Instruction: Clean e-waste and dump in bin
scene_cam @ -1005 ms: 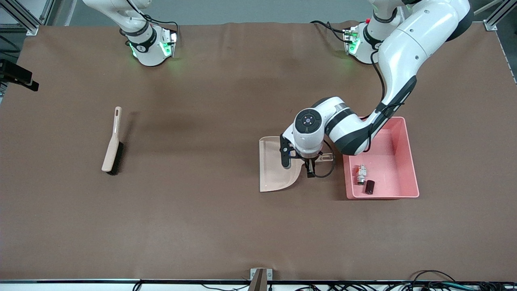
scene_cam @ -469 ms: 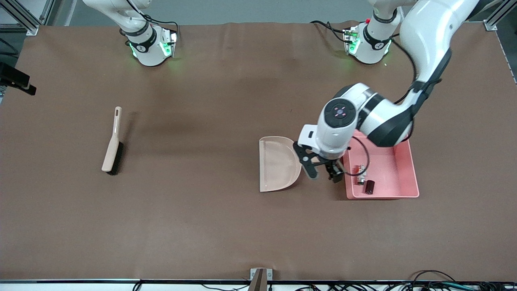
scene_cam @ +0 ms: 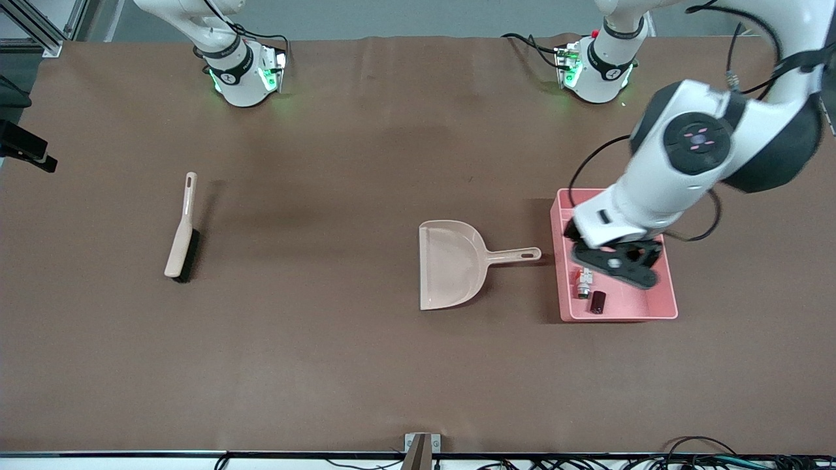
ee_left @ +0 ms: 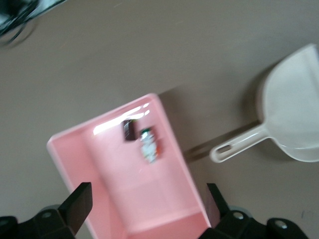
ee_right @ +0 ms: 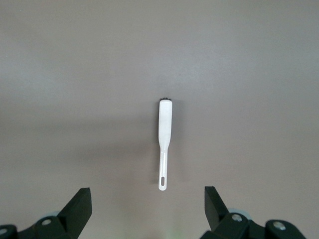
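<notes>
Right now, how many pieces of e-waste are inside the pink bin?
2. The white-grey piece with a green part and the dark block lie side by side in the bin, near the wall that faces the dustpan. The left gripper may hide more.

You have the e-waste (scene_cam: 588,292) inside the bin (scene_cam: 667,300) at centre right of the frame, the dustpan (scene_cam: 452,264) beside it at centre, the brush (scene_cam: 181,230) at middle left.

Table (scene_cam: 366,365), covered in a brown mat. Directly on it: beige hand brush with dark bristles (scene_cam: 181,230), toward the right arm's end; beige plastic dustpan with handle (scene_cam: 454,264), near centre; rectangular pink plastic bin (scene_cam: 659,307), just beside the dustpan's handle.
</notes>
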Controlling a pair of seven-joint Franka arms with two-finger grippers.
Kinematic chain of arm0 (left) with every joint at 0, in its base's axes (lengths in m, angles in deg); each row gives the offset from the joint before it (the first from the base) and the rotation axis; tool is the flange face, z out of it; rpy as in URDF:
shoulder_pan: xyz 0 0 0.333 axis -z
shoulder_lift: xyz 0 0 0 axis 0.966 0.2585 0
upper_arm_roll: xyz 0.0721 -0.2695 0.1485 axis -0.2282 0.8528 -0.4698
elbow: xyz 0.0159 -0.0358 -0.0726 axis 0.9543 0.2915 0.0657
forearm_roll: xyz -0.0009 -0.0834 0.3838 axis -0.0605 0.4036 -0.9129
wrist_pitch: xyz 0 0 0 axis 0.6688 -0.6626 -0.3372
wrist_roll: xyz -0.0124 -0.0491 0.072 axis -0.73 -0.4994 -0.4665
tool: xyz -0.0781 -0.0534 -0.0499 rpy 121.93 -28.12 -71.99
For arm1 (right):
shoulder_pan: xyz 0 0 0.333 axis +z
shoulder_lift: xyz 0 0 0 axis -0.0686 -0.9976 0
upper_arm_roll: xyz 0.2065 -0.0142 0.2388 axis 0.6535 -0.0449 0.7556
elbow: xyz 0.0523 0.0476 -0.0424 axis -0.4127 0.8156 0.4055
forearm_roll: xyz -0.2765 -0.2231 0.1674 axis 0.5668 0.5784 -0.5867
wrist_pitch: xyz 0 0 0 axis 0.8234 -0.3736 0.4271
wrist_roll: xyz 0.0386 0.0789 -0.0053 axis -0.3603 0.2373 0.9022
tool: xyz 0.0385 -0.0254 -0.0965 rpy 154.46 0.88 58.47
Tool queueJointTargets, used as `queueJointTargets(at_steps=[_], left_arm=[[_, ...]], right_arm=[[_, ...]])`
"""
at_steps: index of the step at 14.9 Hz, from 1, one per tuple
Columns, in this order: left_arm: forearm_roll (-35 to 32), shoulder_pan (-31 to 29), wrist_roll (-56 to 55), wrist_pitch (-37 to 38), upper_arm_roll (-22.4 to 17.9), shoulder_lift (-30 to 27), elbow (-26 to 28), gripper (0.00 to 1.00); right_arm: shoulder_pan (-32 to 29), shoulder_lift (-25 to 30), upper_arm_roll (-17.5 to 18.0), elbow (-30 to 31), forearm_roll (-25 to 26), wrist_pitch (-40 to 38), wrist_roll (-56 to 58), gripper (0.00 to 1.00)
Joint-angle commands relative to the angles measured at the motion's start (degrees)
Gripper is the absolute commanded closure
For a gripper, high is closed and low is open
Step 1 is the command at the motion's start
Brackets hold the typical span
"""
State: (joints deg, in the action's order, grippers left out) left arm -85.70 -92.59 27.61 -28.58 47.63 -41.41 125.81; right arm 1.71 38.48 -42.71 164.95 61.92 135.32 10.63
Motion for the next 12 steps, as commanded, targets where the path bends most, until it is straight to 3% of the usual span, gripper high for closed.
queueJointTargets(at_steps=[1, 3, 5, 12], left_arm=[[1.30, 0.95, -3.56, 1.58, -4.05, -6.48, 1.85, 0.00], [1.56, 7.86, -3.30, 1.50, -13.96, -9.57, 1.60, 0.00], [6.37, 13.59, -3.21, 1.58, -23.29, -13.08, 1.85, 0.00], [20.70, 17.66, -1.98, 5.71, -35.18, -21.52, 6.67, 0.00]], right_arm=[[-1.82, 0.77, 0.51, 0.51, 0.04, -2.01, 0.18, 0.00], [-2.08, 0.77, 0.51, 0.86, 0.04, -2.29, 0.44, 0.00], [-2.09, 0.77, 0.51, 0.86, 0.04, -2.20, 0.44, 0.00], [-1.91, 0.77, 0.60, 0.95, 0.04, -2.38, 0.44, 0.00]])
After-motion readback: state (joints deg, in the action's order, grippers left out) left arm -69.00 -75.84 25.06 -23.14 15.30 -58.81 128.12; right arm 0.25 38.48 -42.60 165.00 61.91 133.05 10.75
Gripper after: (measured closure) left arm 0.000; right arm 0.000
